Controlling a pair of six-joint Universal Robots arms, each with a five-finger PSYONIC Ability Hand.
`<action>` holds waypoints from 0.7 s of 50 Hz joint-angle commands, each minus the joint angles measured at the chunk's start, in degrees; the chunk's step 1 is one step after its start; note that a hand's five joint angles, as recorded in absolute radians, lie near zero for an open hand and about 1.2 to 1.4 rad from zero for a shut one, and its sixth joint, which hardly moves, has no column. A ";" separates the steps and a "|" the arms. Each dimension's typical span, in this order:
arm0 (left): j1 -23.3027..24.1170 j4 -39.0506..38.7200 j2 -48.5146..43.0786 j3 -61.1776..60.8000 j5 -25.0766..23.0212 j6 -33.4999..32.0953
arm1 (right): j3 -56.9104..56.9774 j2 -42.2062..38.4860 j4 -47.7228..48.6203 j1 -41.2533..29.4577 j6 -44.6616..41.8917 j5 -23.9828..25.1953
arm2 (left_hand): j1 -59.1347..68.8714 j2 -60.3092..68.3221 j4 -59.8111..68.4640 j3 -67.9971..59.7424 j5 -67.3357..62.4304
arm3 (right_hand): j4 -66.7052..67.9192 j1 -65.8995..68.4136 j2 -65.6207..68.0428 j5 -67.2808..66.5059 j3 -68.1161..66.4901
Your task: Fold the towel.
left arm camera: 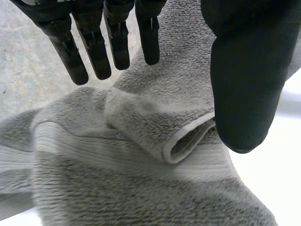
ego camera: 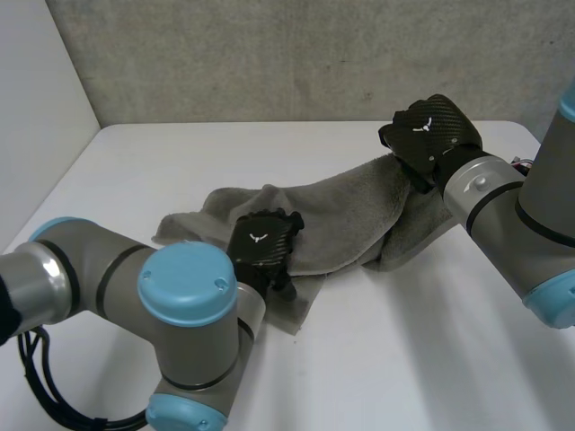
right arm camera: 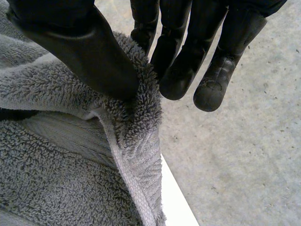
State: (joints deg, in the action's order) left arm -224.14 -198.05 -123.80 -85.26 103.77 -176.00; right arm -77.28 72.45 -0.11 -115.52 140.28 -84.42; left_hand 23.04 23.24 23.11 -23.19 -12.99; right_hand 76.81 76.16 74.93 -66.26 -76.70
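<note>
Little looks folded yet: our right hand pinches the bunched towel at two o'clock; our left hand, straight-fingered, sits at seven.

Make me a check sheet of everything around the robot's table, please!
Surface: white table, bare around the towel.
Job's things: grey towel, rumpled and bunched, not folded flat yet.
Clutter: nothing seen.
Hands: left hand open, fingers straight, over the towel's left part; right hand pinches the towel's far right edge between thumb and fingers, lifted off the table.
Cables: nothing seen on the towel.
Surroundings: grey wall behind the table, white panel at its left.
</note>
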 commanded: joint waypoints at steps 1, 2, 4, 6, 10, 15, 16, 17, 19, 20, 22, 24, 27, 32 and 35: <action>1.15 -3.65 -3.46 2.29 -0.15 2.42 | -1.03 1.11 0.03 -0.23 -0.01 -0.13 | 3.48 3.29 3.42 -3.34 -3.54 | 3.19 3.84 5.07 -3.74 -3.30; 1.16 -3.66 -3.46 2.29 -0.15 2.42 | -1.03 1.12 0.03 -0.23 -0.01 -0.13 | 3.49 3.29 3.42 -3.34 -3.54 | 3.19 3.84 5.07 -3.74 -3.30; 1.16 -4.36 -5.30 3.78 -0.06 2.07 | -1.47 1.82 0.03 -0.32 -0.01 -0.13 | 4.16 3.96 4.09 -4.01 -4.21 | 3.19 3.84 5.07 -3.74 -3.30; 1.16 -4.45 -6.36 4.84 -0.06 1.89 | -1.56 2.17 0.03 -0.41 -0.01 -0.13 | 4.33 4.14 4.26 -4.18 -4.38 | 3.19 3.84 5.07 -3.74 -3.30; 1.16 -4.36 -9.96 8.17 0.03 1.80 | -1.91 2.96 0.03 -0.50 0.08 -0.04 | 6.00 5.81 5.94 -5.86 -6.06 | 3.19 3.84 5.07 -3.74 -3.30; 1.07 -4.28 -12.16 10.46 0.37 1.80 | -1.91 3.31 0.03 -0.32 0.08 0.05 | 8.52 8.33 8.45 -8.37 -8.58 | 3.19 3.84 5.07 -3.74 -3.30; 0.98 -4.28 -12.34 10.99 0.29 1.80 | -1.91 3.40 0.03 -0.24 -0.01 0.13 | 12.20 12.00 12.13 -12.05 -12.25 | 3.19 3.84 5.07 -3.74 -3.30; 0.98 -4.28 -12.34 11.00 0.29 1.80 | -1.91 3.40 0.03 -0.23 -0.01 0.14 | 12.23 12.04 12.16 -12.09 -12.29 | 3.19 3.84 5.07 -3.74 -3.30; 0.80 -4.36 -12.34 11.44 0.38 1.71 | -1.91 3.40 0.03 -0.15 -0.01 0.14 | 19.80 19.61 19.73 -19.66 -19.86 | 3.19 3.84 5.07 -3.74 -3.30; 0.72 -4.36 -12.34 11.96 0.38 1.80 | -1.91 3.40 0.03 -0.06 -0.01 0.14 | 29.63 29.44 29.56 -29.48 -29.69 | 3.19 3.84 5.07 -3.74 -3.30; 0.63 -4.36 -12.16 12.23 0.38 1.80 | -1.91 3.40 0.03 0.12 -0.01 0.14 | 39.15 38.95 39.08 -39.00 -39.20 | 3.19 3.84 5.07 -3.74 -3.30; -0.07 -4.10 -11.03 12.05 0.46 1.80 | -1.74 3.40 0.03 0.38 -0.01 0.22 | 54.87 54.68 54.80 -54.72 -54.93 | 3.19 3.84 5.07 -3.74 -3.30; -0.51 -4.01 -9.79 11.79 0.55 1.89 | -1.65 3.40 0.03 0.47 -0.01 0.22 | 56.96 56.76 56.89 -56.81 -57.01 | 3.19 3.84 5.07 -3.74 -3.30; -4.72 -4.19 -2.87 8.28 0.55 1.72 | -1.38 4.45 0.03 0.47 -0.10 0.22 | 56.96 56.76 56.89 -56.81 -57.01 | 3.19 3.84 5.07 -3.74 -3.30; -7.36 -3.93 0.74 6.70 0.46 1.28 | -1.38 5.77 -0.06 0.47 -0.10 0.31 | 56.96 56.76 56.89 -56.81 -57.01 | 3.19 3.84 5.07 -3.74 -3.30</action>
State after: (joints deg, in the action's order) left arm -226.17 -202.18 -131.13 -74.62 104.37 -174.17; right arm -78.78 76.08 -0.09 -115.05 140.27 -84.20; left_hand 68.10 69.21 69.16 -69.10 -58.62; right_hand 77.28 76.18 74.93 -66.26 -76.70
